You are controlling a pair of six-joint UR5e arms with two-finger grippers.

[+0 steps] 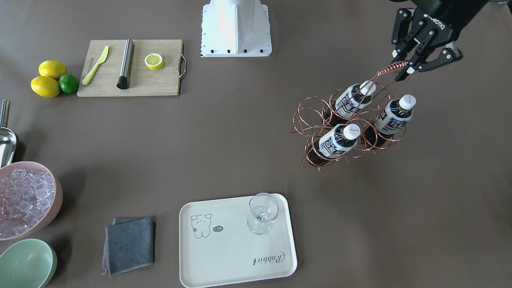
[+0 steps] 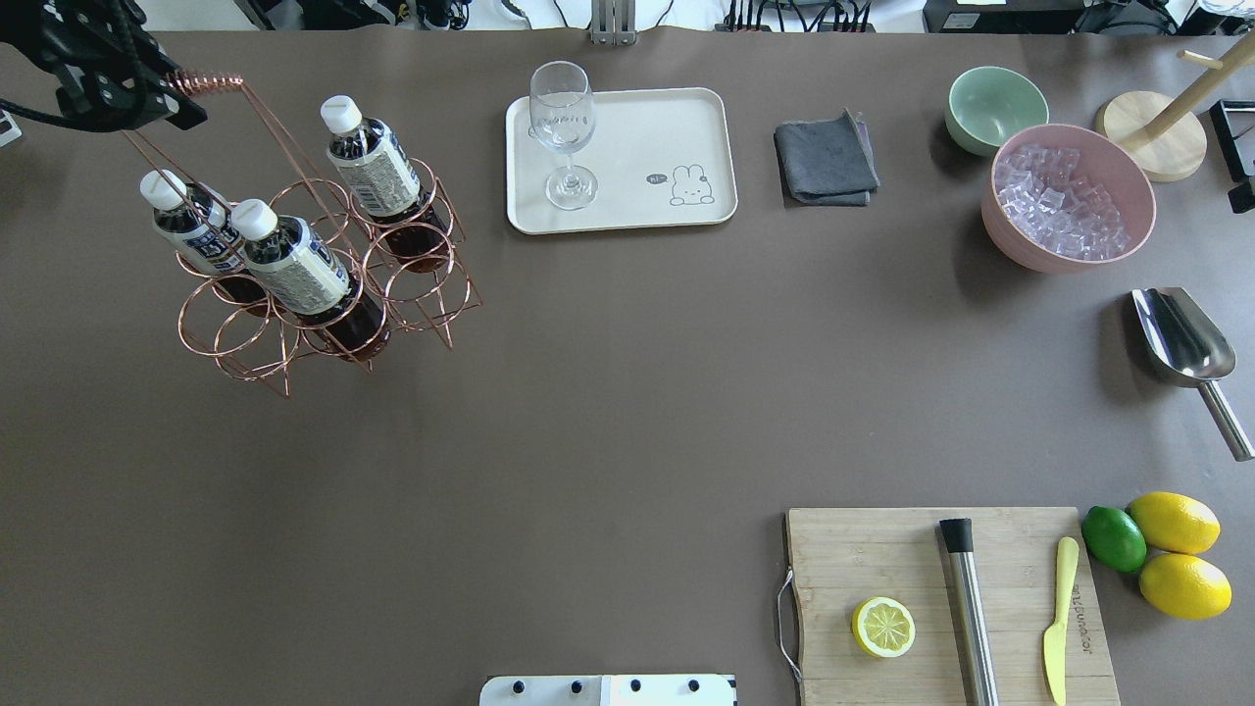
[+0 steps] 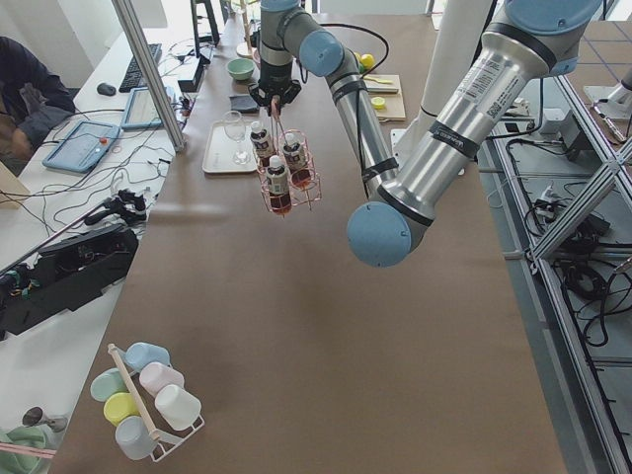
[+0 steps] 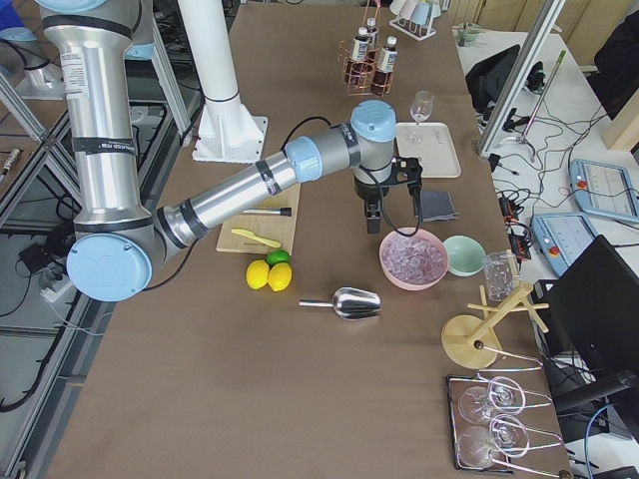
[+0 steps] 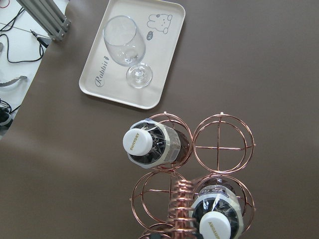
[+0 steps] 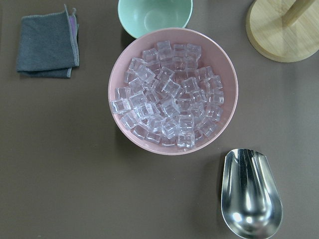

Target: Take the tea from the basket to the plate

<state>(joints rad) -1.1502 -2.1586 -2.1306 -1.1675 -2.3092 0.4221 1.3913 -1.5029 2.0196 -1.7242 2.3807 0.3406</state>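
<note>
My left gripper [image 1: 405, 67] is in the upper right corner of the front-facing view. Its two fingers are closed together on the coiled top of the handle [image 1: 390, 71] of the basket [image 1: 363, 122], so I am holding the copper wire rack from above. The feet of the basket do not touch the table.

All three tea bottles are standing in the ring holders: one [image 1: 352, 100] at the back just below the handle, one [image 1: 394, 116] to the right of it, and one [image 1: 336, 142] at the front. The ring at the back left of the rack holds nothing. In my left wrist view I see two white caps from above, with the coil between them at the bottom edge.

The plate [image 1: 224, 256] lies at the bottom centre of the front-facing view, well apart from the basket. On its upper right corner stands an upright wine glass [image 1: 262, 214]. No bottle is on the plate.

My right gripper [image 4: 371, 215] shows only in the side view, at the middle of the frame, and from there I can tell that its fingers are apart. It hangs above the pink bowl [image 6: 225, 127] full of ice cubes. Near this bowl lie a metal scoop [image 6: 250, 194], a green bowl [image 6: 154, 15] and a folded grey cloth [image 6: 46, 42].
</note>
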